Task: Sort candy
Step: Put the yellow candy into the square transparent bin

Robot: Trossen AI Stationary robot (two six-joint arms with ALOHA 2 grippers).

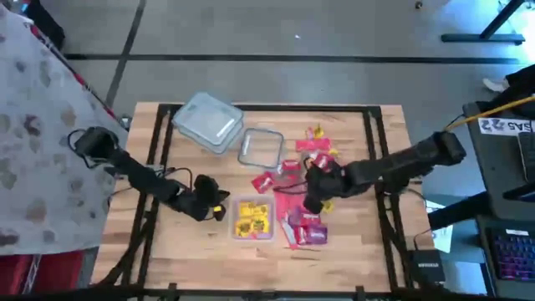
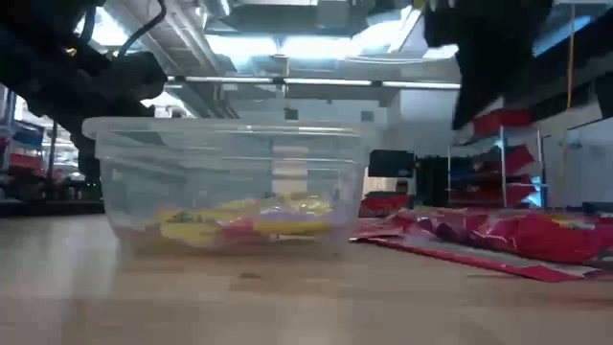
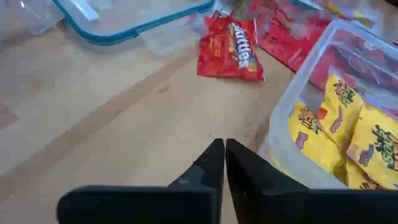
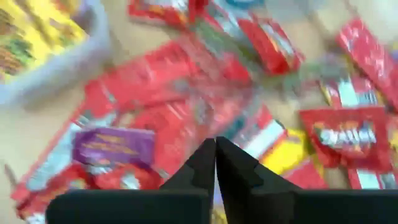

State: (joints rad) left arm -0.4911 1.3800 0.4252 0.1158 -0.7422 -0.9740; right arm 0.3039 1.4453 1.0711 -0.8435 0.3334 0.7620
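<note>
Sorting looks barely half done from where I stand. One clear tub (image 1: 253, 219) near the front of the table (image 1: 167, 242) already holds the yellow packets (image 3: 348, 134), and no red ones show among them. Most of the candy, the red packets (image 1: 294, 205) with a purple one (image 4: 113, 146) among them, lies loose in a heap just right of that tub, spreading toward the back. One red packet (image 3: 231, 55) sits by itself between the heap and the lidded container (image 1: 207, 122). A loose clear lid lies at the back, just beside that container, and the reds have gone nowhere yet. A yellow packet (image 4: 283, 152) or two also show in the heap.

Over the heap, the right gripper (image 4: 215, 149) hangs with its jaws pressed together; nothing shows between the tips. The left gripper (image 3: 224, 152) sits low, just left of the yellow tub, jaws together too and empty.

My guess is the red pile is the real work left.
</note>
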